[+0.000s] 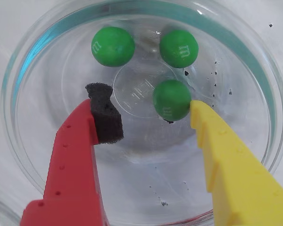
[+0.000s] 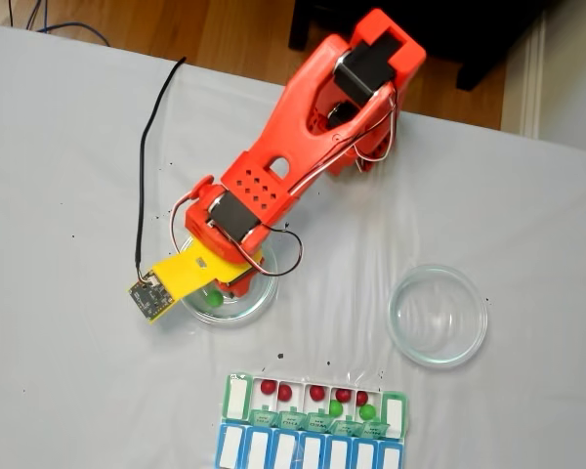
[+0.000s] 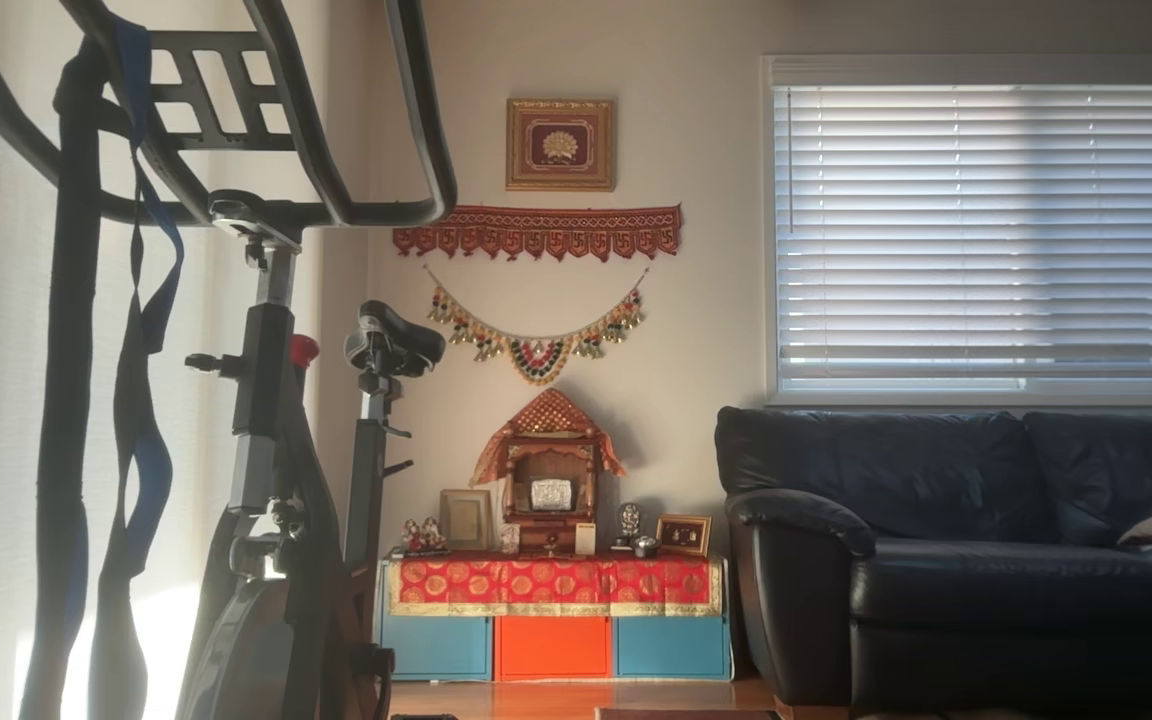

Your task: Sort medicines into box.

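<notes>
the jaws are spread wide inside a glass dish (image 1: 33,155), grasping nothing; three green medicines (image 1: 172,99) lie there, one touching the yellow finger (image 1: 226,155). the box (image 2: 317,405) sits nearby on the bench.

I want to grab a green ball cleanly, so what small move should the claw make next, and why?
Probably shift the claw slightly toward the yellow finger's side, then close. In the wrist view it is open inside the glass dish; the nearest green ball already touches the yellow finger, while the red finger's foam pad stands well clear. Centering should keep the ball from rolling away.
</notes>
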Controlling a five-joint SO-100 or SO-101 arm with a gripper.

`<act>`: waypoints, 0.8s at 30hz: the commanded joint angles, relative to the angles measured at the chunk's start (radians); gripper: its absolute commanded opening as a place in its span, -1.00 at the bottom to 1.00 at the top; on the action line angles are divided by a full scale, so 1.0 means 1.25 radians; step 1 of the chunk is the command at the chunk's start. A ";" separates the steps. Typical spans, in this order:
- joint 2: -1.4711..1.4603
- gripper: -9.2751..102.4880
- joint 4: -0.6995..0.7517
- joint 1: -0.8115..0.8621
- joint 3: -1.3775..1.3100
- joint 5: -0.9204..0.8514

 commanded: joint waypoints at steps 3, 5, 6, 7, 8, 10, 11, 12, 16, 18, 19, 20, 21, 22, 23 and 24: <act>0.022 -0.37 -0.015 -0.010 -0.005 -0.005; 0.022 -0.37 -0.018 -0.010 -0.001 -0.007; 0.022 -0.38 -0.021 -0.010 0.000 -0.007; 0.022 -0.38 -0.025 -0.010 0.001 -0.007; 0.022 -0.38 -0.025 -0.010 0.002 -0.007; 0.017 -0.38 -0.026 -0.010 0.007 -0.009; 0.015 -0.38 -0.029 -0.010 0.010 -0.009; 0.010 -0.39 -0.034 -0.010 0.013 -0.009; 0.015 -0.40 -0.059 -0.011 0.036 -0.006; 0.016 -0.40 -0.060 -0.011 0.037 -0.005; 0.016 -0.40 -0.060 -0.011 0.038 -0.005; 0.015 -0.41 -0.061 -0.011 0.038 -0.005; 0.013 -0.41 -0.063 -0.011 0.038 -0.004; 0.012 -0.41 -0.066 -0.011 0.040 -0.002; 0.011 -0.42 -0.071 -0.012 0.044 -0.002; 0.011 -0.43 -0.083 -0.012 0.050 0.000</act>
